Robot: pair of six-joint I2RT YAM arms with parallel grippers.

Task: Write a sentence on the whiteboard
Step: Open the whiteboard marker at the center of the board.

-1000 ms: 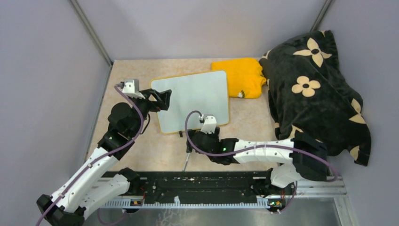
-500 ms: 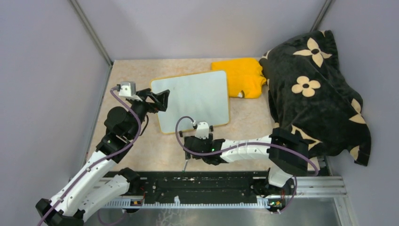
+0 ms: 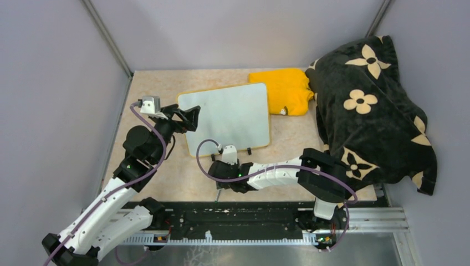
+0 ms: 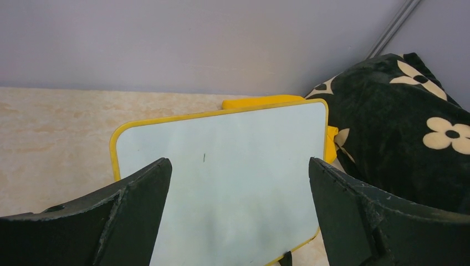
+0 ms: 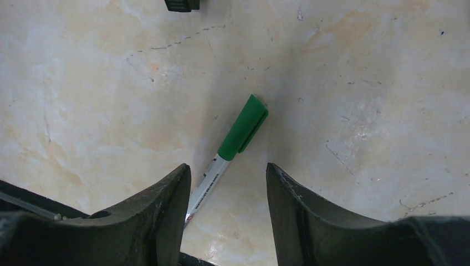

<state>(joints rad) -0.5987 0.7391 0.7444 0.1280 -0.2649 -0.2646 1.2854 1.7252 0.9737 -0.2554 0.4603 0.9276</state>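
The right gripper (image 5: 226,177) hangs over a white-barrelled marker pen with a green cap (image 5: 244,128) that lies flat on the beige marbled tabletop (image 5: 360,111). Its fingers stand partly apart on either side of the barrel and are not clamped on it. In the right wrist view the pen's long axis runs from 7 o'clock to 1 o'clock, cap toward 1, so it crosses the gap at a slant and sits nearer the finger at 9 o'clock. The barrel's lower end is hidden behind that finger, so I cannot tell whether they touch. The right arm is plainly the nearer one. The glossy white whiteboard with a yellow rim (image 3: 227,119) lies at 12 o'clock from the pen, with only a tiny dark fleck showing on it. The left gripper (image 4: 239,166) hovers at the board's 9 o'clock edge, fingers wide apart and empty. From above, the pen is a thin sliver under the right wrist.
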